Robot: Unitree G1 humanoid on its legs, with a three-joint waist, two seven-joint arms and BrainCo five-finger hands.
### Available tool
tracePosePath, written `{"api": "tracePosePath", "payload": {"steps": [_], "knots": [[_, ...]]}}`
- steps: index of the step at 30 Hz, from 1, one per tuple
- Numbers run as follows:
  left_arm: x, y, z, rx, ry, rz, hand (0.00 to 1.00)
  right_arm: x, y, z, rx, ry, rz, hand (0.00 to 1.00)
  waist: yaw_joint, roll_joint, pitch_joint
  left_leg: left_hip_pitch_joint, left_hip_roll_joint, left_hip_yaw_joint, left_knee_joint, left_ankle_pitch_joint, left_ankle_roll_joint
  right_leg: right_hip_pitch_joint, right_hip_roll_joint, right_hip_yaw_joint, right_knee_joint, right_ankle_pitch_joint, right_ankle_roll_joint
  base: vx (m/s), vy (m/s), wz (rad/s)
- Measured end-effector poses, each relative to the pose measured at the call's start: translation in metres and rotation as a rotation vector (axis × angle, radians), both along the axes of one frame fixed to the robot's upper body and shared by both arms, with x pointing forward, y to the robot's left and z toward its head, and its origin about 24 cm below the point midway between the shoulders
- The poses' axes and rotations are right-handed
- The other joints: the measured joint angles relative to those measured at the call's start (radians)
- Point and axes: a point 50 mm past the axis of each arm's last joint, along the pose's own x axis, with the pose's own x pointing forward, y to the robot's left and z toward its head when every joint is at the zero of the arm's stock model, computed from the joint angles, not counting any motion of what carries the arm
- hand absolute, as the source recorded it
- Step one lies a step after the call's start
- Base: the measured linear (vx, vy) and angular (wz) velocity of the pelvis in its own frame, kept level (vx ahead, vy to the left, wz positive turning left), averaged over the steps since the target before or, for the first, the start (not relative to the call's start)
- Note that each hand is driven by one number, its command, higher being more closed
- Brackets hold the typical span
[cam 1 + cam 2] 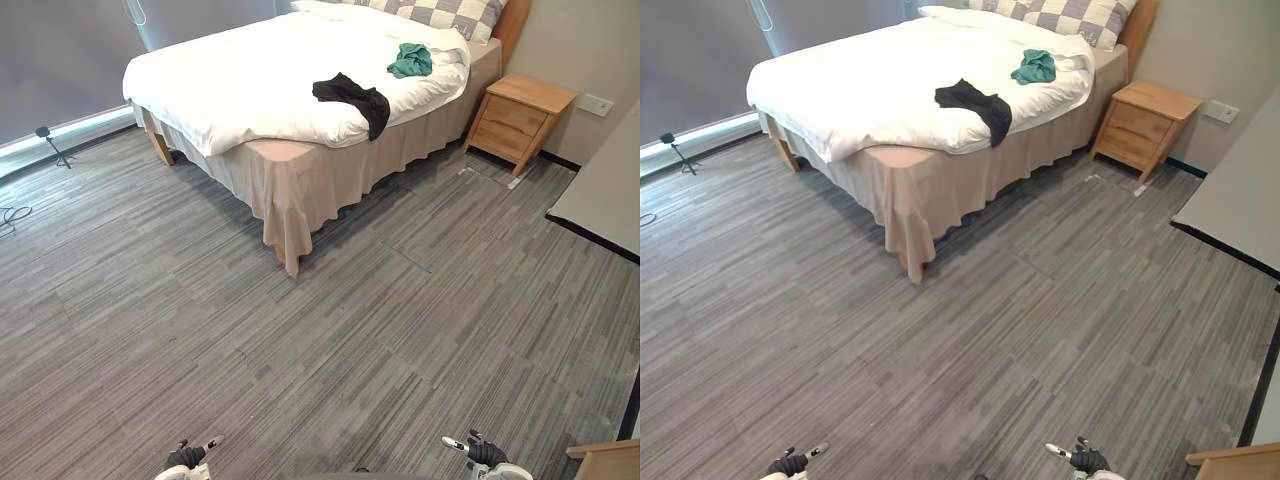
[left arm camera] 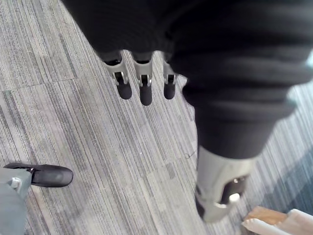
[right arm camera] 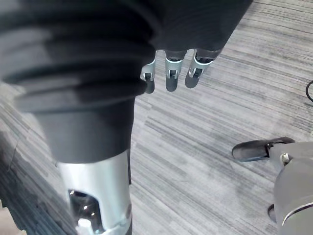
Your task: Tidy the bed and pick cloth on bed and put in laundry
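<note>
A bed (image 1: 270, 165) with a white duvet stands at the far side of the room. A black cloth (image 1: 352, 98) lies near the duvet's right edge and hangs a little over it. A teal cloth (image 1: 411, 62) lies crumpled further back, close to the checked pillows (image 1: 450, 14). My left hand (image 1: 188, 457) and right hand (image 1: 484, 453) are low at the near edge of the head views, far from the bed. In the wrist views the left hand's fingers (image 2: 142, 83) and the right hand's fingers (image 3: 171, 73) hang straight over the grey floor, holding nothing.
A wooden nightstand (image 1: 520, 115) stands right of the bed by the wall. A small tripod (image 1: 52, 145) stands by the curtain at the left. A pale surface with a dark edge (image 1: 600, 200) juts in at the right. A wooden corner (image 1: 610, 462) shows at the lower right.
</note>
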Motion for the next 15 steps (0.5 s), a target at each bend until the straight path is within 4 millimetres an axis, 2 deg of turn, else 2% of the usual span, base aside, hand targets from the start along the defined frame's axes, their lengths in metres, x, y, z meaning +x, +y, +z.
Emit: {"api": "tracePosePath", "payload": {"steps": [1,2,3,4,5,7,8,9,10,11,12,13,14,15], "knots": [[0.000,-0.001,0.000,0.000,0.002,-0.008,0.00,0.001,0.002,-0.001,0.006,-0.002,-0.001,0.00,0.004,-0.002,0.018,-0.005,-0.002,0.012,0.019,-0.015,0.005,-0.050,-0.022,-0.024,0.121,-0.016,0.021,-0.10,0.016,-0.33],[-0.001,-0.001,0.000,0.001,0.005,-0.014,0.00,0.002,0.005,-0.001,0.011,-0.005,-0.001,0.00,0.005,-0.007,0.024,-0.004,-0.006,0.018,0.031,-0.023,0.008,-0.091,-0.042,-0.042,0.206,-0.020,0.022,-0.10,0.022,-0.19],[-0.003,0.000,0.000,0.008,0.013,-0.029,0.00,0.003,0.011,-0.003,0.026,-0.005,-0.002,0.00,0.003,-0.021,0.031,0.006,-0.026,0.020,0.037,-0.033,0.016,-0.161,-0.091,-0.088,0.352,-0.033,0.003,-0.04,0.028,-0.10],[-0.005,0.002,0.000,0.012,0.018,-0.029,0.00,-0.003,0.016,-0.006,0.039,0.015,-0.001,0.00,-0.004,-0.034,0.038,0.030,-0.036,0.019,0.045,-0.055,0.022,-0.192,-0.121,-0.112,0.424,-0.064,0.001,0.07,0.024,-0.09],[-0.006,0.002,-0.001,0.012,0.021,-0.028,0.00,-0.006,0.017,-0.007,0.043,0.028,0.006,0.00,-0.004,-0.031,0.041,0.039,-0.032,0.019,0.051,-0.065,0.022,-0.198,-0.120,-0.114,0.429,-0.076,0.013,0.18,-0.012,-0.03],[-0.006,0.002,-0.001,0.002,0.018,-0.037,0.00,-0.011,0.018,-0.009,0.050,0.041,0.002,0.00,-0.019,-0.009,0.050,0.057,0.018,0.006,0.082,-0.101,0.005,-0.216,-0.078,-0.120,0.315,-0.081,0.007,0.20,-0.057,0.09],[-0.002,0.003,0.001,-0.001,0.008,-0.046,0.00,-0.010,0.019,-0.008,0.055,0.036,-0.002,0.00,-0.031,-0.001,0.057,0.058,0.049,-0.002,0.078,-0.110,-0.010,-0.235,-0.055,-0.130,0.169,-0.033,0.000,0.26,-0.107,0.19],[0.005,0.005,0.003,-0.002,-0.014,-0.058,0.00,-0.008,0.020,-0.008,0.065,0.024,-0.017,0.00,-0.039,-0.002,0.064,0.063,0.063,-0.010,0.066,-0.115,-0.019,-0.251,-0.050,-0.125,-0.011,0.058,0.006,0.28,-0.127,0.17],[0.007,0.007,0.004,0.003,-0.021,-0.060,0.00,-0.008,0.021,-0.008,0.068,0.022,-0.018,0.00,-0.041,-0.011,0.067,0.066,0.063,-0.011,0.059,-0.117,-0.023,-0.262,-0.055,-0.118,-0.068,0.092,0.016,0.32,-0.195,0.14],[0.012,0.013,0.007,0.022,-0.041,-0.060,0.00,-0.007,0.025,-0.009,0.078,0.021,-0.020,0.00,-0.045,-0.047,0.091,0.090,0.056,-0.015,0.057,-0.134,-0.053,-0.303,-0.090,-0.093,-0.154,0.159,0.039,0.28,-0.201,0.08],[0.012,0.016,0.008,0.028,-0.044,-0.057,0.00,-0.008,0.026,-0.010,0.082,0.024,-0.022,0.00,-0.046,-0.060,0.103,0.102,0.056,-0.017,0.060,-0.146,-0.071,-0.306,-0.102,-0.080,-0.167,0.172,0.041,0.47,-0.376,0.15],[0.010,0.016,0.008,0.024,-0.049,-0.030,0.00,-0.023,0.027,-0.013,0.089,0.059,-0.047,0.00,-0.050,-0.074,0.119,0.175,0.079,-0.030,0.062,-0.203,-0.102,-0.305,-0.120,-0.070,-0.131,0.246,0.025,0.45,-0.333,0.11],[0.010,0.013,0.007,0.015,-0.053,-0.023,0.00,-0.025,0.026,-0.013,0.087,0.061,-0.056,0.00,-0.051,-0.056,0.124,0.197,0.103,-0.035,0.062,-0.224,-0.088,-0.312,-0.104,-0.079,-0.076,0.258,0.014,0.69,-0.473,0.32],[0.012,0.010,0.007,0.005,-0.067,-0.029,0.00,-0.027,0.024,-0.013,0.089,0.060,-0.077,0.00,-0.070,-0.010,0.098,0.208,0.160,-0.048,0.053,-0.265,-0.003,-0.365,-0.073,-0.118,0.070,0.211,-0.013,0.56,-0.325,0.31]]}}
